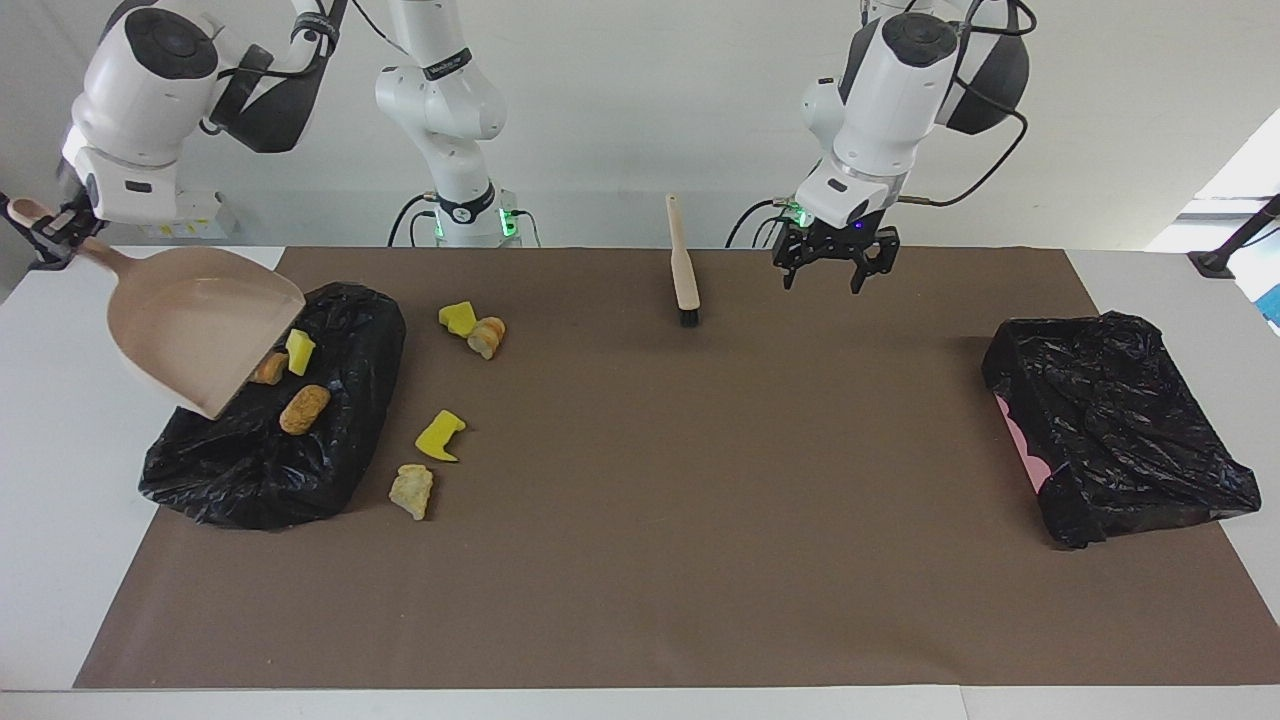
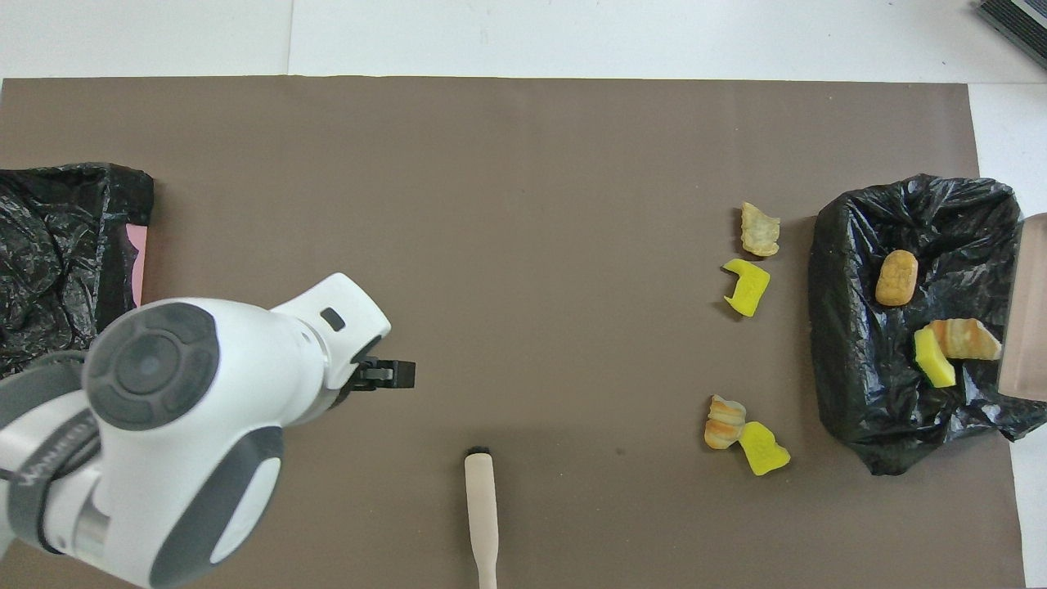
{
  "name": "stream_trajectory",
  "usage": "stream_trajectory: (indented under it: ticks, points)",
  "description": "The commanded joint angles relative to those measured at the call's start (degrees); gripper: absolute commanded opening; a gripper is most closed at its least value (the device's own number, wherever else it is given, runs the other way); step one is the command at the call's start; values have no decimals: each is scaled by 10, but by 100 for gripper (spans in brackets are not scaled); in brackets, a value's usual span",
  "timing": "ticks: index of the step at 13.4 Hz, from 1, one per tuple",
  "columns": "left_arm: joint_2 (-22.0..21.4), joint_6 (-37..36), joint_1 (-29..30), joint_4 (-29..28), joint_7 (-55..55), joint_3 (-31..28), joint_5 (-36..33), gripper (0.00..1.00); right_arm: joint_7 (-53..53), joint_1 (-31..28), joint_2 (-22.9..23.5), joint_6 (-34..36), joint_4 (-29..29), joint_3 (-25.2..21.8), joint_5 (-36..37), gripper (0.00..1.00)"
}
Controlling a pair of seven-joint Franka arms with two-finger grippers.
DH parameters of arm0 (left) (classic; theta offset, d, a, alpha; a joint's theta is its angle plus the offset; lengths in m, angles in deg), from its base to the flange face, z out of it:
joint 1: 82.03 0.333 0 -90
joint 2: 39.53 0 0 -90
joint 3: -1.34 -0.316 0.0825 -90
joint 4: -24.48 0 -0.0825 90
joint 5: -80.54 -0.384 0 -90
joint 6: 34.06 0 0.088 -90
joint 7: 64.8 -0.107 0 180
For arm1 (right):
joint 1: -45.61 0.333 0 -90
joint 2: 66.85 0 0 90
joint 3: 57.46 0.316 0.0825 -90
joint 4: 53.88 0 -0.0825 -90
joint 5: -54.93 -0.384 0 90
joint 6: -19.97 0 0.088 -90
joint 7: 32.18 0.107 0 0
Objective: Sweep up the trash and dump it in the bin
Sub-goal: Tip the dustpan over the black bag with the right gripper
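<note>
Seven bits of trash are in sight. Three lie in the black bin (image 1: pixel 270 440) just under the tipped dustpan (image 1: pixel 200 325), which the right claw (image 1: pixel 52 235) holds by its handle, closed tight on it, raised over the right arm's end of the desk (image 1: pixel 640 600). These three are a yellow chunk (image 1: pixel 299 352), a brown chunk (image 1: pixel 304 408) and a striped tan chunk (image 2: pixel 965 339) right at the dustpan's lip. The other four lie on the brown mat beside that bin, toward the middle of the desk and away from the right claw: a yellow piece (image 1: pixel 458 317) touching a bread piece (image 1: pixel 488 336), then a second yellow piece (image 1: pixel 440 436) near a pale bread piece (image 1: pixel 412 490).

The left claw (image 1: pixel 838 272) hangs in the air with its fingers spread wide, holding nothing. The brush (image 1: pixel 685 262) stands on its bristles beside it, toward the right arm, apart from the fingers. A second black bin (image 1: pixel 1120 430) sits at the left arm's end of the desk, well apart from the left claw.
</note>
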Motion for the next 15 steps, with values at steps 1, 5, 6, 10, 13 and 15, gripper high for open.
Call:
stream_trajectory:
  ticks: [1, 5, 6, 10, 13, 15]
  points:
    - [18, -51, 35, 75, -42, 5, -15, 100, 28, 24, 6, 20, -1, 4, -75, 0]
    - [19, -149, 102, 148, -144, 0, -13, 100, 161, 84, 44, 20, -1, 4, -159, 0]
    - [19, -156, 110, 158, -152, -1, -13, 100, 201, 97, 53, 20, -1, 4, -179, 0]
    - [16, -170, 123, 162, -152, 0, -9, 100, 358, 157, 89, 22, -1, 4, -252, 0]
    - [11, -170, 123, 162, -152, 0, -12, 100, 465, 189, 93, 48, -11, 4, -299, 0]
    - [10, -171, 123, 160, -152, 0, -12, 100, 552, 212, 93, 65, -13, 4, -313, 0]
